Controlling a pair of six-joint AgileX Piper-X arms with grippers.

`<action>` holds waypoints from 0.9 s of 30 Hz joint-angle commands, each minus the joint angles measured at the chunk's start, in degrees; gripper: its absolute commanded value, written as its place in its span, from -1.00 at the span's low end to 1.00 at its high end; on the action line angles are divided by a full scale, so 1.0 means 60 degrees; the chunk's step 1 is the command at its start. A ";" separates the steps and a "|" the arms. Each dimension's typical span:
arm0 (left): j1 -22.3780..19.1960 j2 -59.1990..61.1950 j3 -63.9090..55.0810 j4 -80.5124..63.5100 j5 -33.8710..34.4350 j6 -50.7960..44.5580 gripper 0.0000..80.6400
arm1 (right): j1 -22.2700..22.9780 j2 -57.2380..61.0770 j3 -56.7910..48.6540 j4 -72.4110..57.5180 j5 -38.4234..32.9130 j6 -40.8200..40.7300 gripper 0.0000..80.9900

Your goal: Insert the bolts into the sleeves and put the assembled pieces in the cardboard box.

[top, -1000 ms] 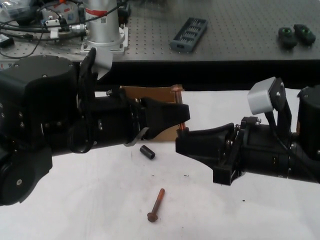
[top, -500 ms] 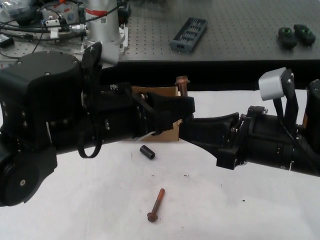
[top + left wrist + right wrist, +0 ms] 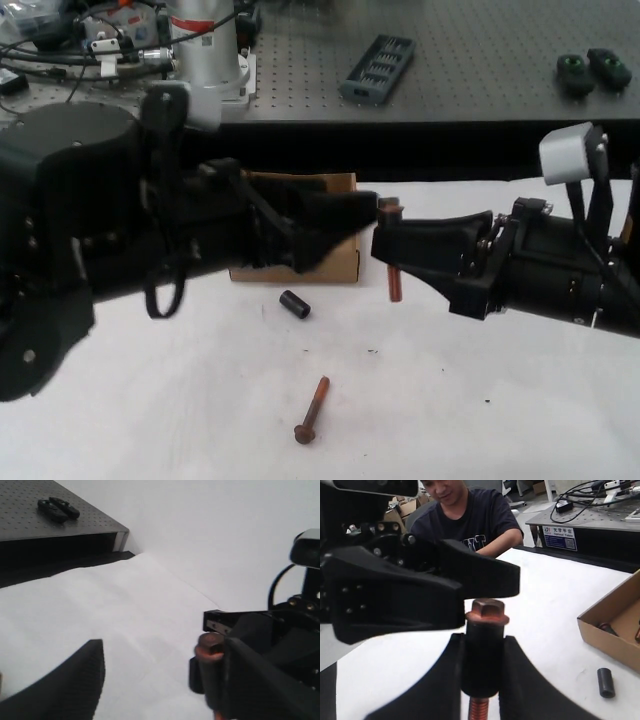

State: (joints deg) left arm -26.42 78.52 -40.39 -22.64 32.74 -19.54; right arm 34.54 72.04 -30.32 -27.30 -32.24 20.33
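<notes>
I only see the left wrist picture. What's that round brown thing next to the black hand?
Observer: It's a bolt's head; the right wrist view shows the bolt pushed through a black sleeve that the right hand pinches.
Operator: Any more left?
Observer: Yes: the high view shows a loose bolt and a loose sleeve lying on the white cloth.
Operator: Where's the box?
Observer: The cardboard box stands on the cloth, near the loose sleeve.

- A white sheet point(image 3: 500, 400) covers the work bench.
- A dark perforated table point(image 3: 480, 50) stands behind the bench, along its far edge.
- This table carries a metal column point(image 3: 205, 45), loose cables point(image 3: 45, 45), a ribbed black tray point(image 3: 378, 68) and two small black parts point(image 3: 594, 70).
- In the left wrist view, a plain white wall point(image 3: 225, 520) rises beyond the bench.
</notes>
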 commanded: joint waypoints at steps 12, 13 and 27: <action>0.1523 -0.1653 -0.0025 0.1163 0.0109 0.0098 0.05 | -0.0759 0.4074 -0.3883 0.0499 0.0069 -0.0601 -0.94; 0.1488 -0.1815 -0.0025 0.1481 0.0148 0.0098 0.04 | -0.0759 0.4681 -0.4396 0.0667 0.0069 -0.0525 -0.94; 0.1424 -0.3829 -0.0025 0.3836 0.0166 0.0098 -0.61 | -0.0550 0.8958 -1.1506 0.6999 0.2668 0.1365 -0.94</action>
State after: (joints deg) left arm -17.68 57.49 -40.34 0.00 33.37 -19.44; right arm 31.19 126.28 -97.95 13.40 -17.12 28.09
